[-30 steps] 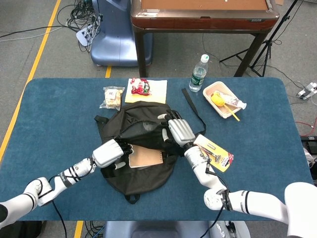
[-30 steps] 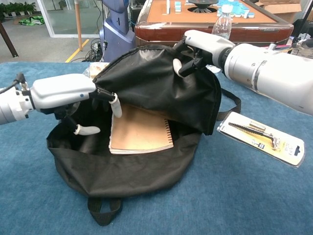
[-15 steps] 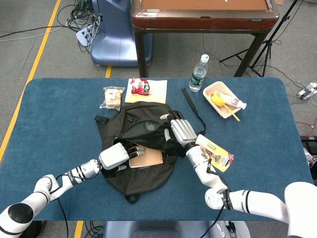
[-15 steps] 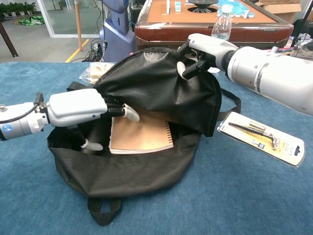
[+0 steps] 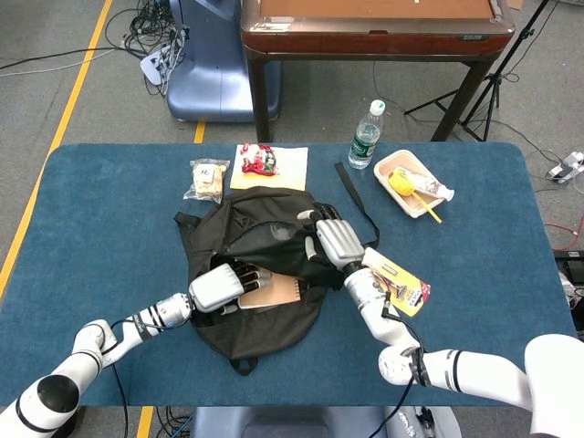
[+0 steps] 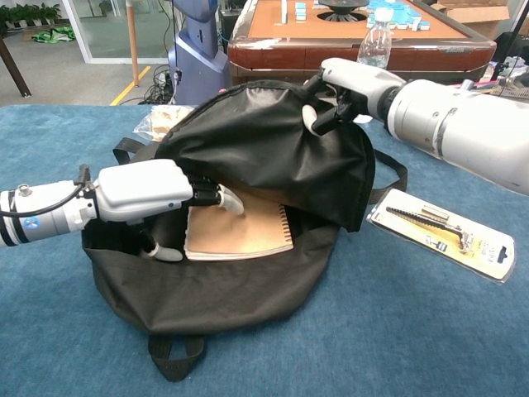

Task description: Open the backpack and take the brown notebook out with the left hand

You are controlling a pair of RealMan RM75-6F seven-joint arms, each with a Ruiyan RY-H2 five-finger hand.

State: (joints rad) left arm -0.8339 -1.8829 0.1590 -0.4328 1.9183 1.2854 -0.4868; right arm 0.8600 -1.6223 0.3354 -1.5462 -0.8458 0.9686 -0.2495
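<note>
The black backpack [image 5: 260, 319] [image 6: 215, 306] lies open in the middle of the blue table. Inside its mouth lies the brown spiral notebook [image 5: 276, 294] [image 6: 248, 231]. My left hand [image 5: 222, 286] [image 6: 149, 192] reaches into the opening, with its fingers laid over the notebook's top and its thumb below the left edge. Whether it clamps the notebook is unclear. My right hand [image 5: 333, 242] [image 6: 339, 83] grips the backpack's upper flap [image 6: 273, 149] and holds it raised above the notebook.
A blister pack with a tool [image 5: 395, 281] [image 6: 442, 233] lies right of the backpack. A water bottle [image 5: 366, 135], a tray with a yellow object [image 5: 411, 182], a red snack bag [image 5: 262, 161] and a wrapped snack [image 5: 207, 180] lie behind it. A brown table [image 5: 374, 27] stands beyond.
My left hand has moved rightward and deeper into the bag, from the bag's left edge onto the notebook. The right hand keeps the flap up, nearly unmoved.
</note>
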